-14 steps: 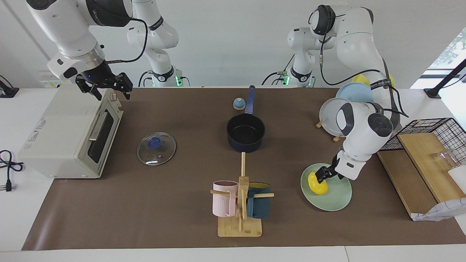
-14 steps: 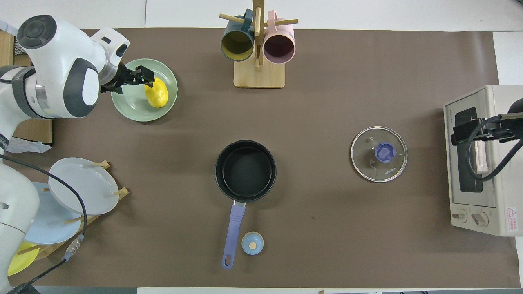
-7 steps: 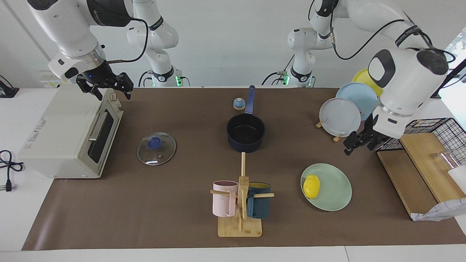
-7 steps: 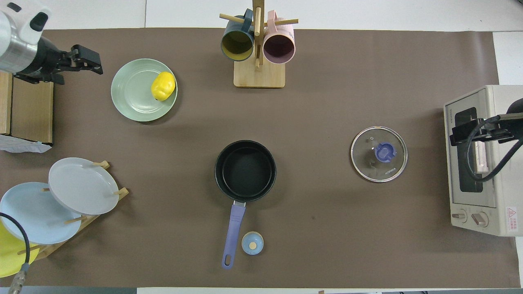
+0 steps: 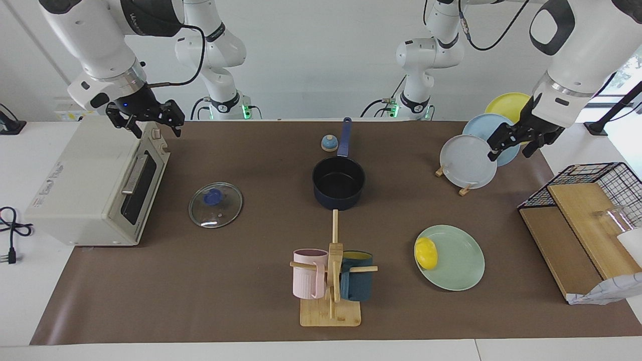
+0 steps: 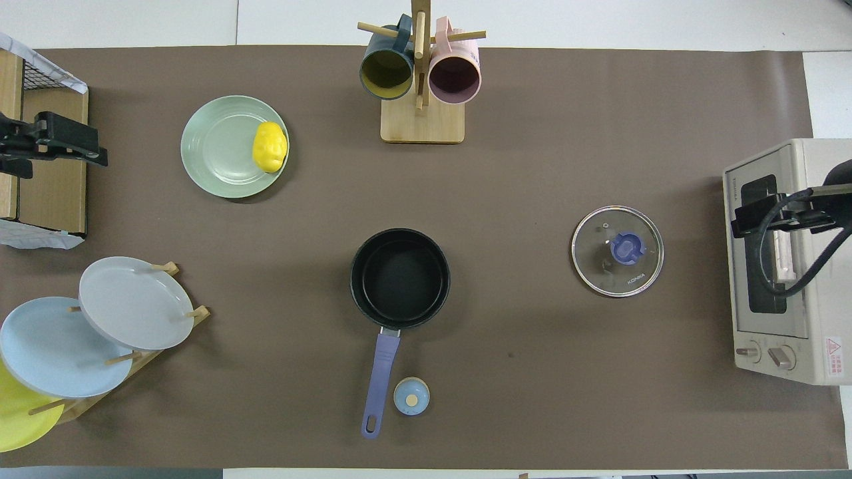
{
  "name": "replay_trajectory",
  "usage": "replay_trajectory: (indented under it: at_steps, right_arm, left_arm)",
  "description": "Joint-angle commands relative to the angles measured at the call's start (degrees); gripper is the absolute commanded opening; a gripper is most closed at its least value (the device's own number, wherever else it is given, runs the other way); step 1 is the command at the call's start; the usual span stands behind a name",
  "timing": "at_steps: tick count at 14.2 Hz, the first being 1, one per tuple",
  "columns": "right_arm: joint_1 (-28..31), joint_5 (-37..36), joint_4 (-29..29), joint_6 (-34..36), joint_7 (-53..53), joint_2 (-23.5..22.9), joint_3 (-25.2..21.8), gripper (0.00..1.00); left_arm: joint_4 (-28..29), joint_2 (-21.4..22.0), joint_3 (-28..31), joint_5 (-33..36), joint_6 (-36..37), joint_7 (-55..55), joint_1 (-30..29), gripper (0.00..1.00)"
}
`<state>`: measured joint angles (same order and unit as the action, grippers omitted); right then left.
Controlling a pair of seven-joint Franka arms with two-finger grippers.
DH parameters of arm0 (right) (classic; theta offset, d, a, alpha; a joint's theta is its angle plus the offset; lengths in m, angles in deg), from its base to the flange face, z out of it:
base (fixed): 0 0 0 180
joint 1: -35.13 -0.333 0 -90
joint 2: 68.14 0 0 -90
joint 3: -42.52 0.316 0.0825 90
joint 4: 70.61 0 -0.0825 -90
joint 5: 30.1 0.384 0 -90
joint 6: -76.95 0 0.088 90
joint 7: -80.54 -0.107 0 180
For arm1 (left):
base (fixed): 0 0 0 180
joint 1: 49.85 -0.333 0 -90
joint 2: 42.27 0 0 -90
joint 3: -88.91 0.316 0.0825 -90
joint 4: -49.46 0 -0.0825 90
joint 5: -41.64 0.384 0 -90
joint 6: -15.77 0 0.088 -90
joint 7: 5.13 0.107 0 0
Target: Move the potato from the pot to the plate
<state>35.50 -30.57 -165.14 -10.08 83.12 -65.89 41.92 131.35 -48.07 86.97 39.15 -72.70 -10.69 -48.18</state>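
The yellow potato (image 5: 426, 252) (image 6: 269, 146) lies on the mint-green plate (image 5: 459, 263) (image 6: 216, 150), at the part of its rim toward the mug stand. The navy pot (image 5: 338, 183) (image 6: 399, 278) stands empty mid-table, its blue handle pointing toward the robots. My left gripper (image 5: 509, 153) (image 6: 93, 143) is open and empty. It is high in the air at the left arm's end of the table, well away from the plate. My right gripper (image 5: 156, 131) (image 6: 740, 223) is open and empty and waits above the toaster oven.
A glass lid (image 5: 215, 204) lies between the pot and the toaster oven (image 5: 95, 185). A mug stand (image 5: 331, 281) holds a pink and a teal mug. A plate rack (image 5: 469, 160) stands near the robots. A wire basket and wooden board (image 5: 577, 225) sit beside the plate. A small blue bell (image 5: 329, 143) sits beside the pot handle.
My left gripper let go of the potato, rose off the plate and drew back toward the left arm's end. The potato rolled a little toward the plate's rim. The right arm stayed still.
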Motion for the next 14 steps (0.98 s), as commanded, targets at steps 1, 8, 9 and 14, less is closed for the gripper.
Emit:
replay_trajectory:
  at_steps: [1, 8, 9, 14]
  right_arm:
    - [0.3, -0.6, 0.2, 1.2, -0.8, 0.6, 0.4, 1.0]
    - [0.2, -0.6, 0.1, 1.2, -0.6, 0.6, 0.5, 1.0]
    - [0.2, -0.6, 0.0, 1.2, -0.6, 0.6, 0.5, 1.0]
    - [0.2, -0.7, 0.0, 1.1, -0.6, 0.6, 0.7, 1.0]
  left_arm:
    - [8.3, 6.2, -0.5, 1.1, 1.6, 3.1, -0.4, 1.0]
    - [12.3, 8.7, -0.3, 1.3, 1.0, 3.3, 1.2, 1.0]
    - [9.5, 7.9, 0.0, 2.4, 2.8, 3.4, 1.3, 1.0]
    - [8.0, 7.0, 0.2, 2.9, 3.8, 3.6, 1.3, 1.0]
